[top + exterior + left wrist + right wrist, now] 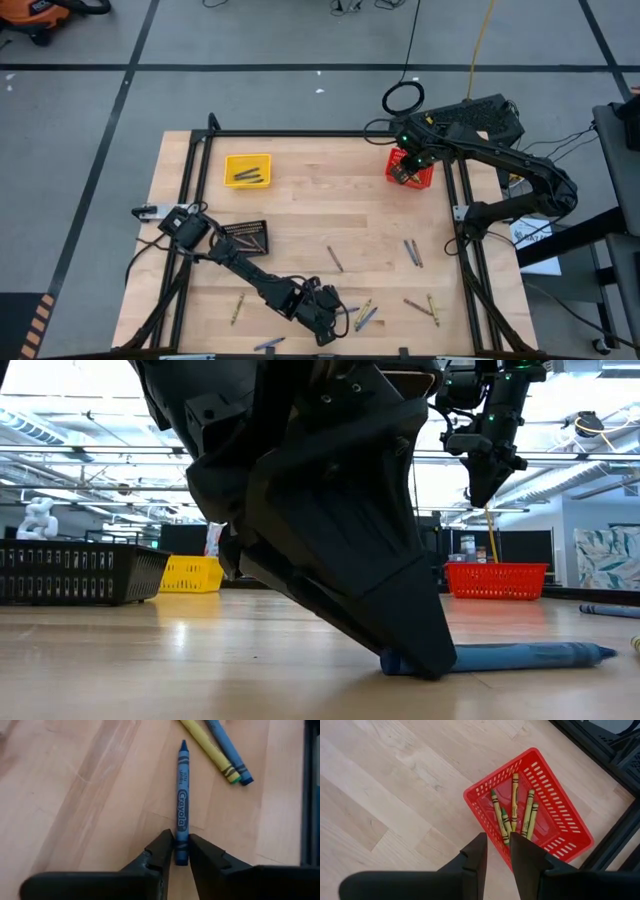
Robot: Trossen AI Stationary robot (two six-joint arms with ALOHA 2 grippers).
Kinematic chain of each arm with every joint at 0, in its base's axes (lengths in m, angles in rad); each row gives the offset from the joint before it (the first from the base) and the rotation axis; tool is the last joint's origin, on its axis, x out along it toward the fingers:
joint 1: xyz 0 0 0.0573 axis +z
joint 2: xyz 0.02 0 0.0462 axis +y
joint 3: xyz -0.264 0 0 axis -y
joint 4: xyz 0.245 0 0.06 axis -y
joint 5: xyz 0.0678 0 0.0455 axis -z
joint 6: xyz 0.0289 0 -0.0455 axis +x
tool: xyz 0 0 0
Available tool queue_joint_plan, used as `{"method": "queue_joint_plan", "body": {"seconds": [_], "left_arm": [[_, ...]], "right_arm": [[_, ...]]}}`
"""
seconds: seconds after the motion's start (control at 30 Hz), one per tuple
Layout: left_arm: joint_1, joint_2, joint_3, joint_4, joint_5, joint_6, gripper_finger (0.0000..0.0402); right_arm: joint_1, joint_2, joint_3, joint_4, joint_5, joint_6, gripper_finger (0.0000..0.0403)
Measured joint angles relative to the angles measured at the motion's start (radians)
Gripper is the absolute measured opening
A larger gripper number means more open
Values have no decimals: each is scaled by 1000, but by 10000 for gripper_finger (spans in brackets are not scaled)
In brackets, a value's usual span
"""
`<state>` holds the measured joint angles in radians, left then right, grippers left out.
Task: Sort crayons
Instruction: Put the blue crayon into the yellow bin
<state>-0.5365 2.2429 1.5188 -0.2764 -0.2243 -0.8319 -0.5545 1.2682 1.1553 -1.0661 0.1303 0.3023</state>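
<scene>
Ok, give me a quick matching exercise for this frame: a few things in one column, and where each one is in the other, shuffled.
Things:
1. blue crayon
2. green and yellow crayons
3. right gripper
4. black basket

Places:
A. lying inside the red basket
B. hanging above the near rim of the red basket
C. on the table, its end between the fingers of the left gripper
D. on the table beside the left arm's base

Pairs: 1-C, 2-A, 3-B, 4-D
</scene>
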Motion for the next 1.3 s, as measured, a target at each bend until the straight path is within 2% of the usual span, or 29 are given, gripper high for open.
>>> {"method": "queue_joint_plan", "body": {"seconds": [0.23,0.5,0.8,1.3], "left_arm": [[2,0,0,-47,-16,0,10],[-5,0,-5,-23,-22,11,4],[-28,-9,-8,29,-74,27,1],[-35,-154,-9,-51,-149,30,3]], "right_arm": [[0,0,0,0,0,0,70],[0,0,0,0,0,0,70],[0,0,0,0,0,0,70],[0,0,0,0,0,0,70]]}}
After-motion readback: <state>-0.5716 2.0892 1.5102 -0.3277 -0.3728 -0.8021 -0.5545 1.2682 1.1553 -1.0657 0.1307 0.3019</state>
